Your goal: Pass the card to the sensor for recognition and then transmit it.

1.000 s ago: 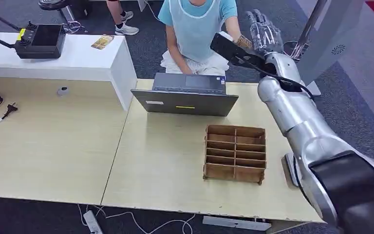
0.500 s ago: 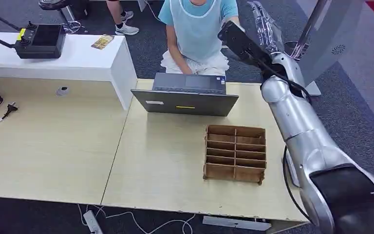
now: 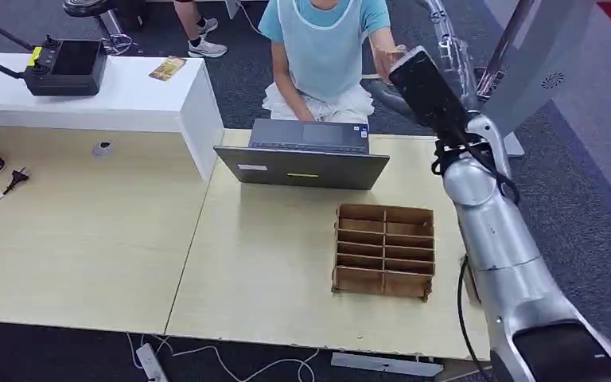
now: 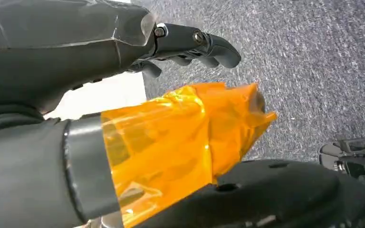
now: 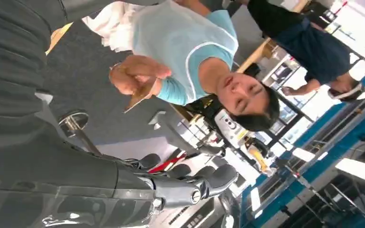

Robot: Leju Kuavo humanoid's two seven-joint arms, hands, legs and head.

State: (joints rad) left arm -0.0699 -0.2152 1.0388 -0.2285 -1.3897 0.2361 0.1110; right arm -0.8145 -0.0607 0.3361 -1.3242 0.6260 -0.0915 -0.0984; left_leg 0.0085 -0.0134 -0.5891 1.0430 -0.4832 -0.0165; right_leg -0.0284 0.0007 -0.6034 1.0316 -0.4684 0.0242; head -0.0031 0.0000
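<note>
Hanging by the robot's side over grey carpet, the left hand (image 4: 123,52) held nothing, its fingers lying apart from the orange-wrapped thumb, and took no part in this step.

On the table (image 3: 87,263), the wooden box (image 3: 384,251) sat toward the right edge, and the laptop (image 3: 306,155) stood at the far edge in front of the seated person (image 3: 322,40). Neither had shifted over the last second.

The change lay beyond the far right corner. The right arm had swung up and outward, away from the person, carrying the right hand (image 5: 138,190) higher, so that in the head view its fingers reached the upper border. A second earlier a tan card sat at that hand. Now the hand was empty, fingers loosely spread with nothing between them. The card (image 5: 139,95) was pinched in the person's hand (image 5: 135,76), held up in front of the chest and apart from the robot's fingers.

That reads as the hand-over completed: the card had left the robot and reached the person, so the transmit part of the task looked done. Which object served as the sensor could not be told from these views. What seemed left was lowering the right arm clear of the person and the laptop.
</note>
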